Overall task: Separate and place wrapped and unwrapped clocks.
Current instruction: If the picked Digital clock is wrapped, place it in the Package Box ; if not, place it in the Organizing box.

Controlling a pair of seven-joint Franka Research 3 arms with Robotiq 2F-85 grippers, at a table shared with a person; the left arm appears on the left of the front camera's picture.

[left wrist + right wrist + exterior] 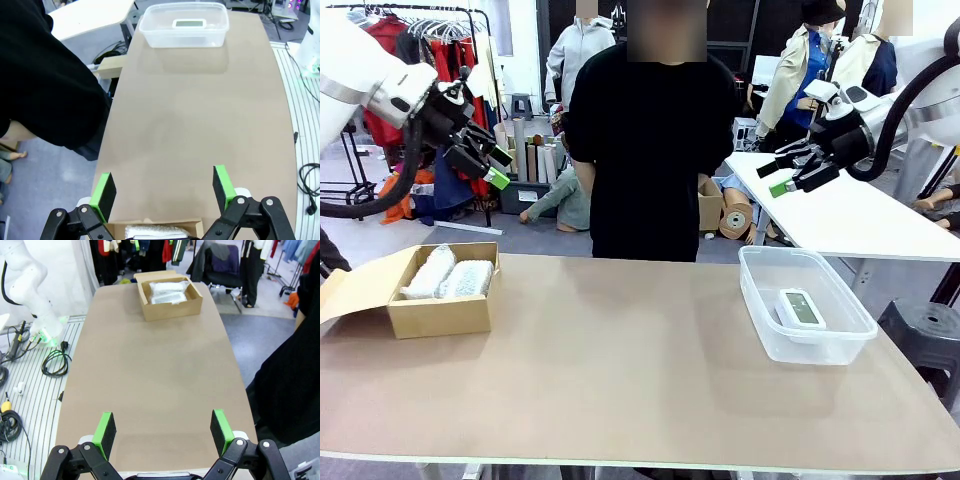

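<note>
Two bubble-wrapped clocks (448,273) lie side by side in an open cardboard box (440,315) at the table's left; they also show in the box (172,310) as wrapped clocks (169,292) far off. The bare white clock (798,307) with a grey-green screen lies flat in a clear plastic tub (760,305) at the right; the clock (189,23) sits in the tub (155,37) too. My left gripper (488,158) hangs open high above the box. My right gripper (788,172) hangs open high above the tub. Both hold nothing.
A person in black stands at the table's far edge, between box and tub. The brown tabletop (620,360) lies bare between the two containers. A white table (860,215) stands behind at the right.
</note>
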